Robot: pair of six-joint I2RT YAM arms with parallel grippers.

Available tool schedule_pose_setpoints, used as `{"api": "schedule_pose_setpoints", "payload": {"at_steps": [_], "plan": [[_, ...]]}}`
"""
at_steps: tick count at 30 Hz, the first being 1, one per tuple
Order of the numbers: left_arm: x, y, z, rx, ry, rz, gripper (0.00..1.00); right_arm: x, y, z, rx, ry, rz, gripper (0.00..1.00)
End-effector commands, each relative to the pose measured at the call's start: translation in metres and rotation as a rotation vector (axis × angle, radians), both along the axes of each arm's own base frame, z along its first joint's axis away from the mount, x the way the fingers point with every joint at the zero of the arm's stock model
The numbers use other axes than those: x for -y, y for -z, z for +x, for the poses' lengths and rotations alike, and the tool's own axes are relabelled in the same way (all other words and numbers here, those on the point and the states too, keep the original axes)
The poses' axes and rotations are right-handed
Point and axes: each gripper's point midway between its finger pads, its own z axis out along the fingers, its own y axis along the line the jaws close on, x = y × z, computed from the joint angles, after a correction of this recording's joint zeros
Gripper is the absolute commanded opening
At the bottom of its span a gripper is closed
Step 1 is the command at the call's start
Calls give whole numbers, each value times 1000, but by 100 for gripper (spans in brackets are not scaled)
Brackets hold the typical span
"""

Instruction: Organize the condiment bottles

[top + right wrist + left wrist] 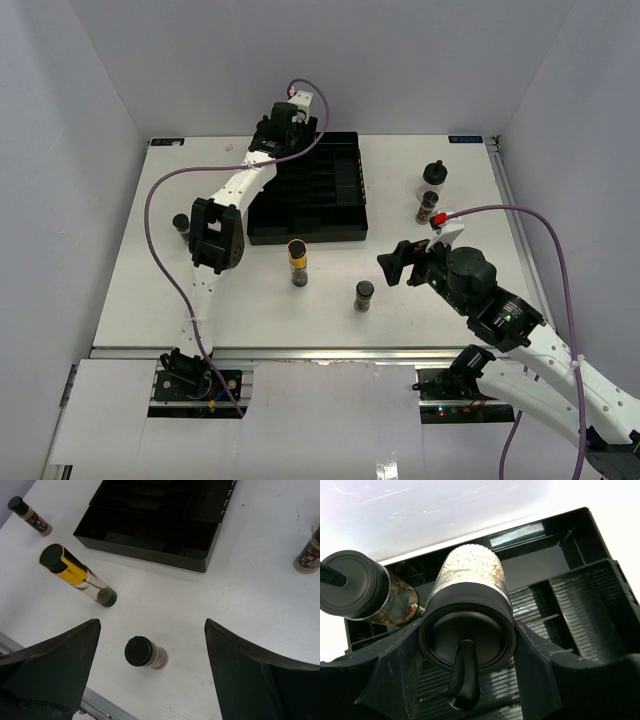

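At back of table (150, 300): black tray (310, 195).
Above: yellow-banded jar (297, 262), dark jar (364, 295) upright near tray. Left wrist: left hand (467, 630) clamped on clear bottle (470, 580) over tray. Right wrist: right hand (152, 622) spread, empty, over dark jar.

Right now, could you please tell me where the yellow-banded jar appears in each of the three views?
Top external: the yellow-banded jar stands centre-left, just in front of the black tray's near wall.
Left wrist: not in it.
Right wrist: upper left, below and left of the tray's front wall.
Shared landmark: the black tray, which also fills the left wrist view.
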Motion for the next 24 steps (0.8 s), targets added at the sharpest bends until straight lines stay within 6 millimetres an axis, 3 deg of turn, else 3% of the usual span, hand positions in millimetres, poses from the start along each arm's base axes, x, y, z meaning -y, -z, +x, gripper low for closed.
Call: {"api": "schedule_pose_setpoints", "payload": {"at_steps": [1, 5, 9, 13, 14, 16, 20, 24], "plan": [[0, -163, -28, 258, 0, -45, 0, 0, -4, 6, 37, 19, 11, 91], [-7, -203, -55, 288, -11, -46, 0, 3, 1, 5, 33, 23, -1, 91], [-16, -219, -75, 276, -21, -41, 0, 3, 4, 4, 29, 21, -5, 91], [-41, -233, -106, 219, -103, -26, 0, 2, 6, 0, 13, 3, -7, 91], [-50, -233, -117, 198, -128, -8, 0, 3, 6, -2, 10, 0, -5, 91], [-63, -213, -129, 132, -163, 31, 0, 3, 5, -5, 11, -8, 7, 91], [-98, -201, -159, 55, -266, 110, 0, 6, 3, -12, 7, -21, 23, 91], [-124, -176, -171, -19, -331, 86, 0, 10, -2, -17, 18, -23, 43, 91]]}}
